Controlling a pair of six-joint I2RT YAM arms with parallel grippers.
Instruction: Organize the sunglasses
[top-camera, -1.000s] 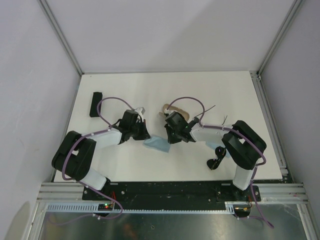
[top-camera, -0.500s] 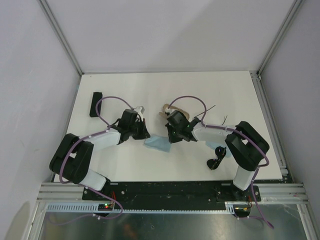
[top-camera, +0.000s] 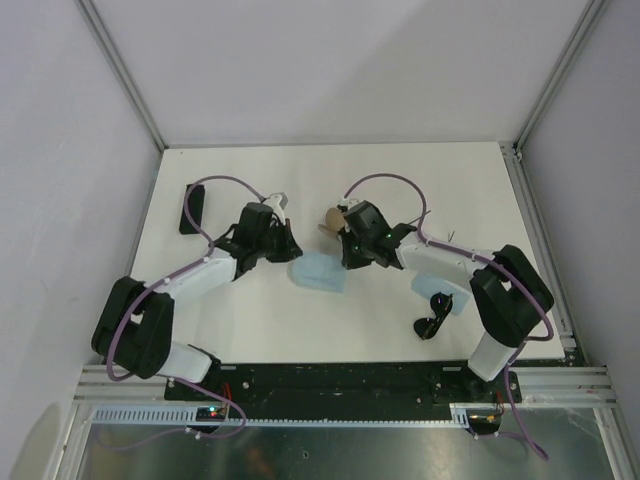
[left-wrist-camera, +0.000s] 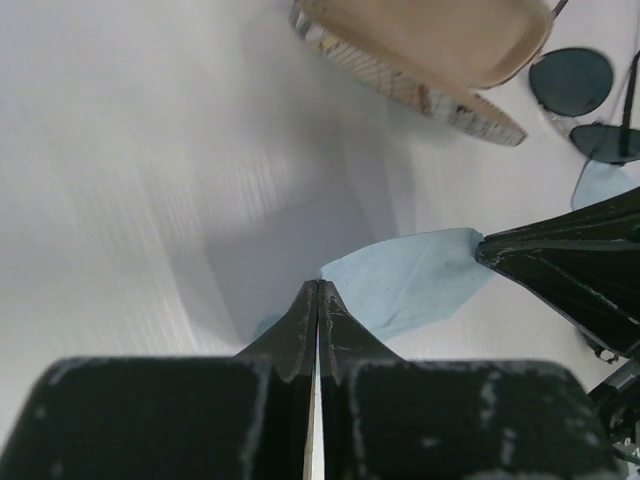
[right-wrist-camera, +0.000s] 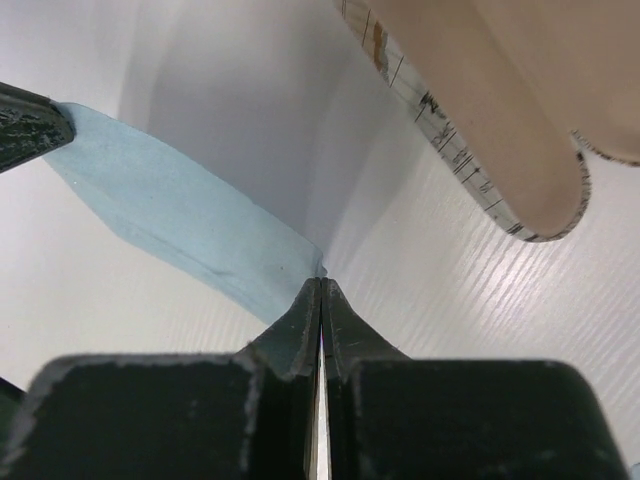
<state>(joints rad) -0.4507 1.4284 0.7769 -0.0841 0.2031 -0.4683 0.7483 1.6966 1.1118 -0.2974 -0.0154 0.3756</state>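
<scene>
Item 1: wire-frame sunglasses (left-wrist-camera: 572, 82), thin dark frame, rounded dark lenses, lying flat just beside the right end of the beige patterned case (left-wrist-camera: 420, 40). Judged light and easily bent, with lenses prone to scratches and smears. Best taken by the bridge or at a hinge, never across the glass. Item 2: chunky black sunglasses (top-camera: 433, 318), well apart from the case, toward the near right of the table (top-camera: 450, 180). Probably stiffer and a little heavier, with smooth plastic that could slip. A pinch across one thick temple near the hinge looks safest. Item 3: pale blue cleaning cloth (left-wrist-camera: 410, 280), soft and limp, stretched just on the near side of the case and raised off the surface. Left gripper (left-wrist-camera: 318, 305) has its fingers pressed together on one corner of the cloth, and right gripper (right-wrist-camera: 321, 300) nips the opposite corner likewise. Item 4: black oblong case (top-camera: 191, 208), far to the left of the beige case. Markings: small printed ticks and figures along the beige case's rim, too fine to read. No brand or label legible anywhere.
</scene>
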